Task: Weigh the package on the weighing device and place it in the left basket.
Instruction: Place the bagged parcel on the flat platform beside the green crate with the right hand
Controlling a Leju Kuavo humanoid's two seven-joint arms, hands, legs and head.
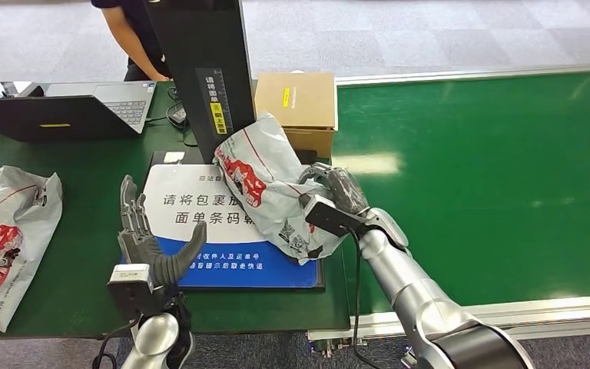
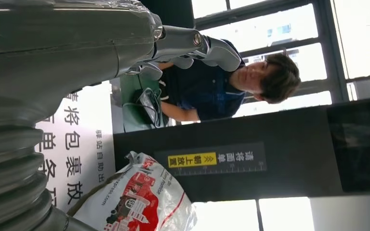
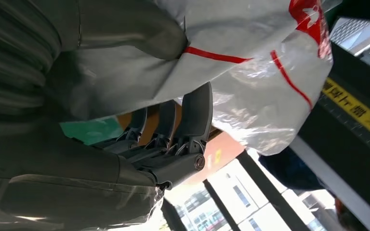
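The head view lays out the whole bench: a green table (image 1: 69,307), a green belt (image 1: 492,177) to the right, and between them the scale (image 1: 223,269) with its white-and-blue printed mat and a black post (image 1: 203,69) rising behind it. The package (image 1: 269,188), a grey mailer bag with red print, is held tilted above the scale's right part, in front of the post. The right hand (image 1: 334,196) grips it from the right side, fingers wrapped over the bag's edge, the silver forearm coming up from the lower right. The left hand (image 1: 150,238) hovers over the scale's left edge, palm up-tilted, fingers straight and spread, thumb apart, holding nothing.

The right wrist view adds the grip itself: the thumb (image 3: 125,29) presses one face of the bag (image 3: 250,72) and the dark fingers (image 3: 195,115) hook under the other, plastic bunched between them.

The left wrist view shows the left fingers (image 2: 192,43) extended in open air, the bag (image 2: 139,202) held beyond them in front of the post, and the yellow label (image 2: 192,160) on the post.

A second bag (image 1: 8,246) lies on the table at far left. A box (image 1: 298,108) stands behind the post, a laptop (image 1: 69,108) at the back left, and a person (image 1: 134,38) stands behind it.
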